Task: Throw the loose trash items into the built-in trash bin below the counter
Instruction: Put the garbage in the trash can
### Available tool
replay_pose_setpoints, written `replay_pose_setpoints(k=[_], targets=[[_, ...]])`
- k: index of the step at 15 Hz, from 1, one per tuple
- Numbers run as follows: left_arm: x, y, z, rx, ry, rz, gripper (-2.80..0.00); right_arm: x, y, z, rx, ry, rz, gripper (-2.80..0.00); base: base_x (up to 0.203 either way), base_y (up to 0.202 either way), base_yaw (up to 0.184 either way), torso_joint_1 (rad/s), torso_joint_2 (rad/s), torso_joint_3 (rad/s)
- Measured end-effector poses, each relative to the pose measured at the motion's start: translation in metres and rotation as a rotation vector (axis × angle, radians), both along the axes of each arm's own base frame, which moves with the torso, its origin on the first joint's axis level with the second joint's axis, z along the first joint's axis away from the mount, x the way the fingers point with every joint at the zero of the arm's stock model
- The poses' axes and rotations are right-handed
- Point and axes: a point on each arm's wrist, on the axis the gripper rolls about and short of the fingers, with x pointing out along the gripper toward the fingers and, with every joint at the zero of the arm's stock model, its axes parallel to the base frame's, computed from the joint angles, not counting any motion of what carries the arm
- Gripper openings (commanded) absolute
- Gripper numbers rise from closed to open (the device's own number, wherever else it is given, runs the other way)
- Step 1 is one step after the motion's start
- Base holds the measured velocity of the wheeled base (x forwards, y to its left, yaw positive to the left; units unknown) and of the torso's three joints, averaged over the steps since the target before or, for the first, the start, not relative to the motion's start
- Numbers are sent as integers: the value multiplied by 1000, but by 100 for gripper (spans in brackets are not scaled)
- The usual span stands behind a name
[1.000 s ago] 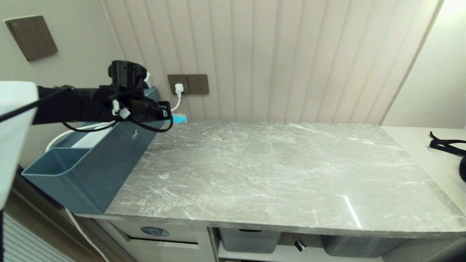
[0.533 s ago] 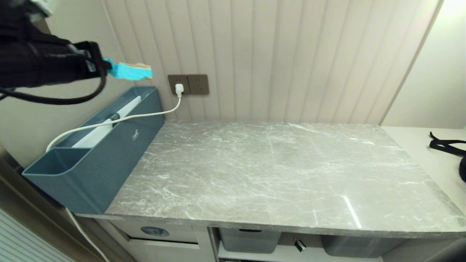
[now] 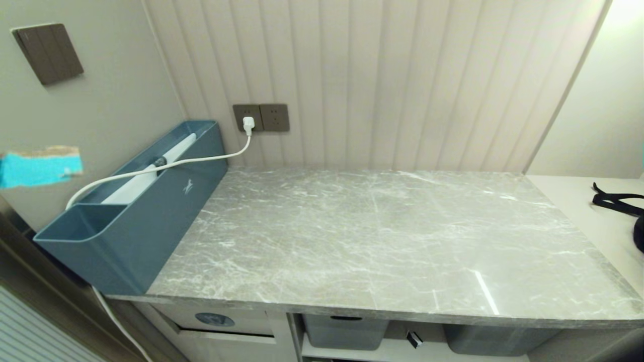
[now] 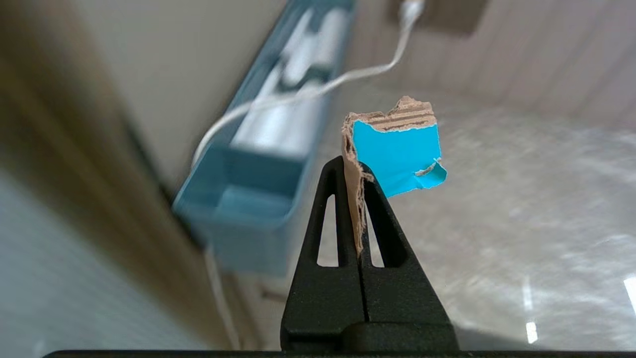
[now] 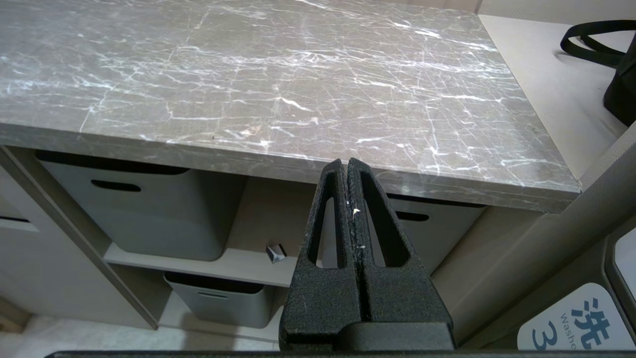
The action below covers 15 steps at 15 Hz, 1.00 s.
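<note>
At the left edge of the head view: the teal cardboard scrap shows blurred against the wall, with no arm visible around it.
Change: a second ago the left arm stretched level across the upper left of the frame, over the blue organizer tray; half a second ago it was raised with the scrap at its tip; now only the scrap remains in frame.
Left end effector: pressed together, pinching the scrap by its torn brown edge (corrugation shows at the top).
Right end effector: pressed together on nothing, parked facing the table edge.
Trash bin flap: at the lower left of the frame, below the table, shut.
Meaning: pickup looks done; carrying down to the flap is likely next.
Table top: no other scraps visible.
</note>
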Motion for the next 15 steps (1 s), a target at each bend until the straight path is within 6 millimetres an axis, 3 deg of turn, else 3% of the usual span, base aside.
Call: replay_pose_setpoints(k=[5,7,11,15], targets=[[-31,4,-129,93,173,-1,-280,0,0,0,0,0,0,-280,0,0,0,0,0,0],[-49,4,-168,99,172,-60,-280,0,0,0,0,0,0,-280,0,0,0,0,0,0],[-84,2,-205,96,157,-148,-280,0,0,0,8,0,0,-280,0,0,0,0,0,0],[-106,1,-218,113,13,-203,-280,0,0,0,12,0,0,-280,0,0,0,0,0,0]])
